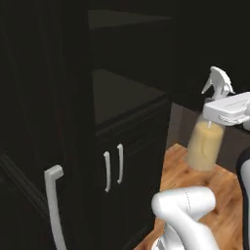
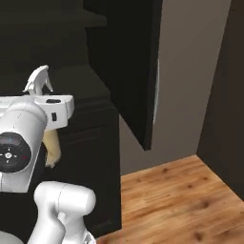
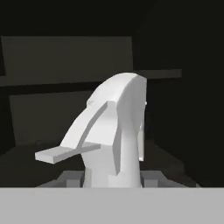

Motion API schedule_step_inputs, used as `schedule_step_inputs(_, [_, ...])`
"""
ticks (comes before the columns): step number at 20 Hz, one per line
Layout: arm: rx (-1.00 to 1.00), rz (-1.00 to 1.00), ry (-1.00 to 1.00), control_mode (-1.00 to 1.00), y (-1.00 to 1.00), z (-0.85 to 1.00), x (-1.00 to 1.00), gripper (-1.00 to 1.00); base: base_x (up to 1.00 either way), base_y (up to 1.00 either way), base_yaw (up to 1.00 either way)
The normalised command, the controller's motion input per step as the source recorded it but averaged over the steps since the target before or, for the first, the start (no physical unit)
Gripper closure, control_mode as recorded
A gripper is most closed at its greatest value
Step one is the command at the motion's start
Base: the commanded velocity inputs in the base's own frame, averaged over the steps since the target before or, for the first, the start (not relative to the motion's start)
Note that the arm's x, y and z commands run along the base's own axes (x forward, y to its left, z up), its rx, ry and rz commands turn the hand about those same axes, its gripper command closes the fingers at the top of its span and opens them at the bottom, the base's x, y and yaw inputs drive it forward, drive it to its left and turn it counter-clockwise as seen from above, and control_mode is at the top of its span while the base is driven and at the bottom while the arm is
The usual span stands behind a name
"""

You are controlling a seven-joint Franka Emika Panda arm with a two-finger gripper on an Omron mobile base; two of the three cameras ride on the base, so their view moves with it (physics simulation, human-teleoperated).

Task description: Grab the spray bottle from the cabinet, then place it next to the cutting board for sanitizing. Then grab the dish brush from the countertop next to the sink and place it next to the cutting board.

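The gripper (image 1: 215, 122) is closed around the neck of the spray bottle (image 1: 205, 146), just under its white sprayer head. The bottle hangs in the air, lifted clear of any shelf. It is out in front of the cabinet (image 1: 122, 97), near the open shelves, with the wooden floor (image 1: 219, 205) far below it.

The bottle stands almost straight up, so its long side runs up and down. The sprayer head is at the top and the round yellow part is at the bottom. In the left base view it leans a little, with the bottom swung a bit to the left. The nozzle points left in that view, toward the dark cabinet.

In the right base view the sprayer head (image 2: 39, 78) pokes up above the white hand, and a bit of the yellow bottle (image 2: 52, 150) shows below it. The open cabinet door (image 2: 138, 71) hangs to the right of it.

In the hand view the sprayer head (image 3: 116, 127) is very close and big. Its flat trigger sticks out to the left. The two finger tips (image 3: 70, 177) sit on either side of the neck at the bottom. Dark shelves are behind it.
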Motion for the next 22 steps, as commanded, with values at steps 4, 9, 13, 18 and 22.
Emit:
schedule_step_inputs(4, [0.00,0.00,0.00,1.00,0.00,0.00,0.00,1.00,-0.12,-0.73,-0.59])
schedule_step_inputs(9, [0.00,0.00,0.00,1.00,0.00,0.00,0.00,1.00,-0.03,-0.81,-0.61])
schedule_step_inputs(13, [0.00,0.00,0.00,1.00,0.00,0.00,0.00,1.00,-0.01,-0.70,-0.63])
schedule_step_inputs(18, [0.00,0.00,0.00,1.00,0.00,0.00,0.00,1.00,0.37,-0.22,-0.60])
schedule_step_inputs(22, [0.00,0.00,0.00,1.00,0.00,0.00,0.00,1.00,0.91,0.00,-0.46])
